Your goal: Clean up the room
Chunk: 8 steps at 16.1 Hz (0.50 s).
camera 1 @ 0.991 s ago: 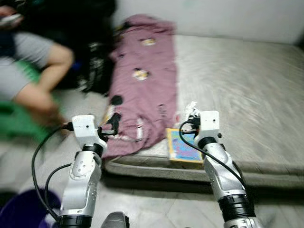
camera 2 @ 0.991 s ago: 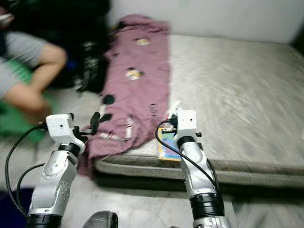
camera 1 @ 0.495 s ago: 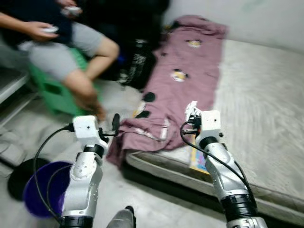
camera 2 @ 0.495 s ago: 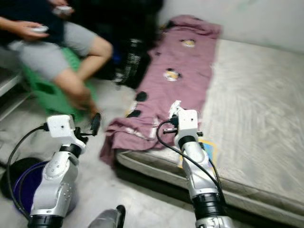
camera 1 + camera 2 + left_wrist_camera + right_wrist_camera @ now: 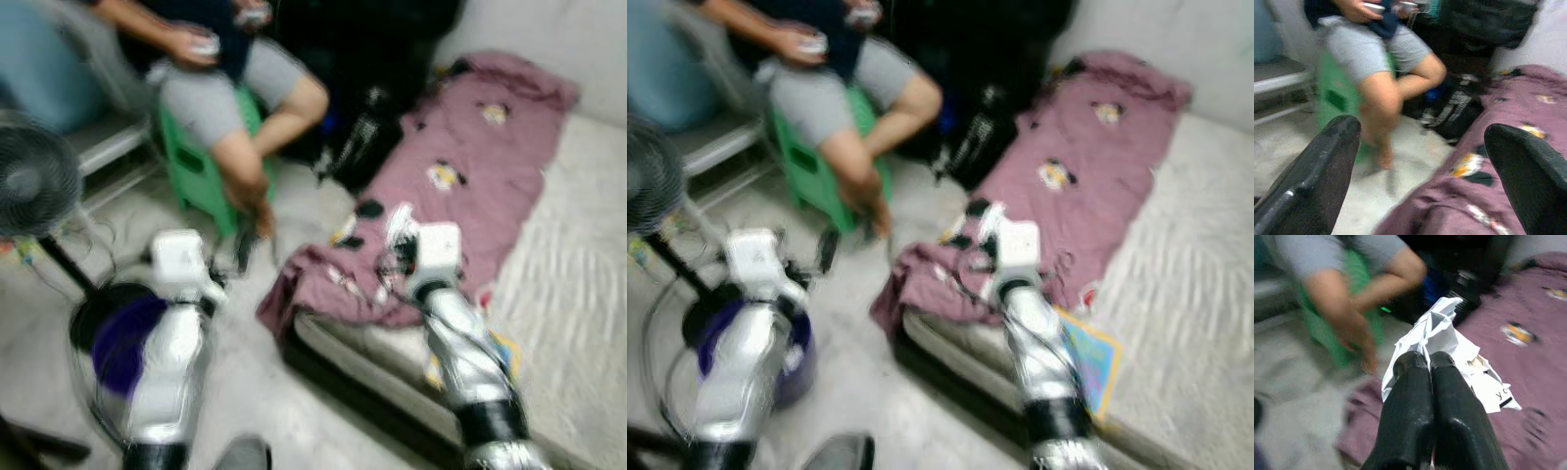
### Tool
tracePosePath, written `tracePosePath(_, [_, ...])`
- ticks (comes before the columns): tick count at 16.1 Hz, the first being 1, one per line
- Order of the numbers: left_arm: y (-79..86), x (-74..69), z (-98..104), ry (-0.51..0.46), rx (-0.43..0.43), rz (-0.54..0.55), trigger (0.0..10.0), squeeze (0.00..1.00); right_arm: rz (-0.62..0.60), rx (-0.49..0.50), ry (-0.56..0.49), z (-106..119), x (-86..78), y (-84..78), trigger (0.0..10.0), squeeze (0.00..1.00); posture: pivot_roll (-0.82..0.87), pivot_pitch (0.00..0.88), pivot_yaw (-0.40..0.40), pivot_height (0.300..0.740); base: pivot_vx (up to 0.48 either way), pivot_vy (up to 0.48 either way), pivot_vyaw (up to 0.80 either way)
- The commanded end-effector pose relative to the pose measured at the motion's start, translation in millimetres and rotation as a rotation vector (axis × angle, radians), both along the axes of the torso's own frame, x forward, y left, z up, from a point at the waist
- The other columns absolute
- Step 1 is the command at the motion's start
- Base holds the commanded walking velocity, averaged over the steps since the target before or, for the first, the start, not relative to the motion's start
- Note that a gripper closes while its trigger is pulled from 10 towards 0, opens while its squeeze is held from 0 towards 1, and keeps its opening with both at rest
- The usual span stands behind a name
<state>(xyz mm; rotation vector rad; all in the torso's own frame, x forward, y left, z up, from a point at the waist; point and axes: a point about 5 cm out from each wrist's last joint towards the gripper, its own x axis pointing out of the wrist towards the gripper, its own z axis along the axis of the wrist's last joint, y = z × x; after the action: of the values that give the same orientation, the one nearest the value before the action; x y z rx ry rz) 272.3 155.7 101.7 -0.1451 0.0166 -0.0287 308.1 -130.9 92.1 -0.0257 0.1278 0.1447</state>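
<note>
My right gripper [image 5: 1425, 366] is shut on a crumpled white paper wrapper [image 5: 1449, 335], held over the near corner of the purple blanket [image 5: 460, 176]. In the eye views the wrapper [image 5: 399, 217] shows just above that wrist. My left gripper [image 5: 1422, 142] is open and holds nothing, raised above the floor, with both black fingers [image 5: 1327, 161] spread wide. A purple bin [image 5: 122, 338] stands on the floor under my left arm. The eye views are blurred.
A person sits on a green stool [image 5: 191, 162] ahead on the left, legs toward me. A black bag [image 5: 362, 137] lies beside the mattress [image 5: 578, 294]. A colourful book [image 5: 1087, 357] lies at the mattress edge. A fan [image 5: 34, 181] stands at far left.
The whole view has swung left, so the fan and purple bin come into sight and the mattress slides right. Right gripper stays shut on the wrapper; the left stays open.
</note>
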Motion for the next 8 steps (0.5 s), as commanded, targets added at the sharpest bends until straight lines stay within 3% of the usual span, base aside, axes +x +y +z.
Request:
tracePosePath(1, [-6.7,0.8,2,-0.007,-0.006,-0.011,10.0,0.00,-0.019,-0.009,0.001,-1,-0.6,-8.6,10.0,0.00,0.10,0.000,-0.023,0.740,0.000,0.000,0.80])
tracePosePath(4, [4.1,1.1,8,-0.050,0.061,0.046,10.0,0.00,-0.023,-0.005,-0.018,3,4.3,-9.0,10.0,0.00,0.10,0.000,-0.021,0.740,0.000,0.000,0.79])
tracePosePath(8, [17.1,-8.8,12,-0.088,0.155,0.083,10.0,0.00,-0.026,0.006,-0.040,9,6.7,-10.3,10.0,0.00,0.10,0.000,-0.025,0.740,0.000,0.000,0.79])
